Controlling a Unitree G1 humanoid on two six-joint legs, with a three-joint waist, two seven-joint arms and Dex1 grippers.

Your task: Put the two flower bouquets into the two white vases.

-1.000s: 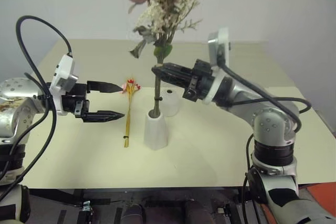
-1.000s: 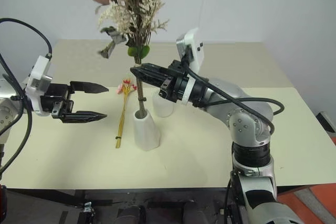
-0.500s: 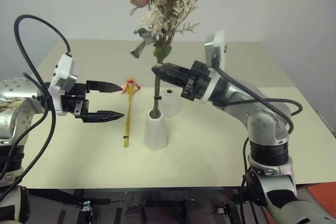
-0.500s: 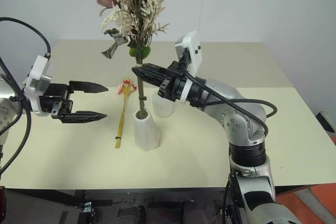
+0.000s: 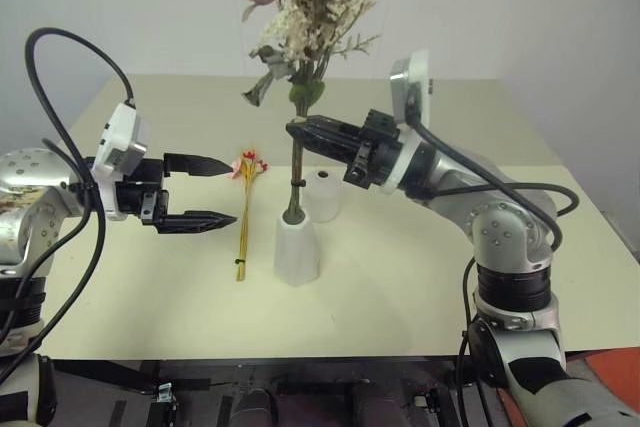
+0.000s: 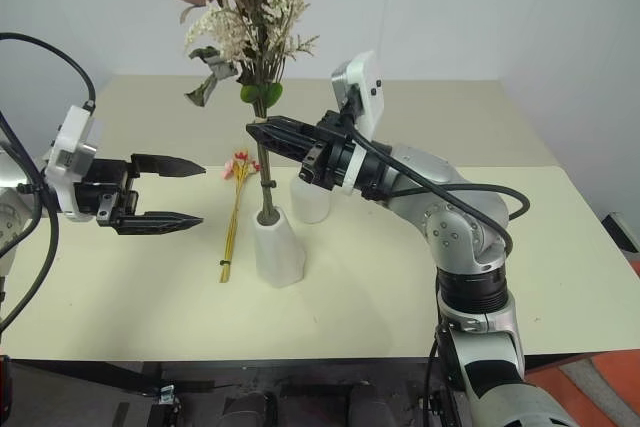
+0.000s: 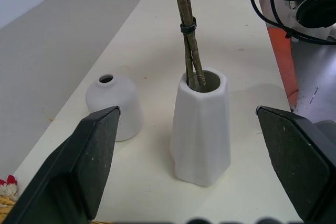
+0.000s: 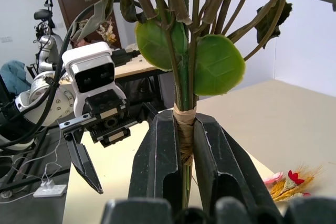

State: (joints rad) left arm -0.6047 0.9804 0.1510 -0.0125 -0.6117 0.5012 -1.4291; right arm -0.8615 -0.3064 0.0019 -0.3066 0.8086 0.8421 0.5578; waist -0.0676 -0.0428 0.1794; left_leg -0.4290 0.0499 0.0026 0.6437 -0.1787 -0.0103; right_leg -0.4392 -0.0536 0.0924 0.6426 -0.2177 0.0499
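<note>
My right claw (image 5: 293, 130) is clamped on the stems of the bushy cream-white bouquet (image 5: 305, 7), pinching them at the tan binding just below two round green leaves. From that grip the stems run down into the mouth of the taller white vase (image 5: 297, 249); their ends are already inside the opening, and the vase stands upright on the cream surface (image 5: 400, 277). The blooms rise well above my grip, with the pink flower on the left side.

My left claw (image 5: 230, 190) hangs with its fingers wide apart, holding nothing, beside the slim bouquet of yellow stems (image 5: 243, 212), which lies flat on the surface just beside the tall vase. The shorter rounded vase (image 5: 322, 194) stands just behind the tall one, its small opening empty.

The risks, as I judge them: the bunch is top-heavy, so if I let go before the stems are seated deep, it could lean and tip the narrow vase. Pulling sideways as I release could drag the vase toward the slim bouquet or knock the rounded vase behind it.
</note>
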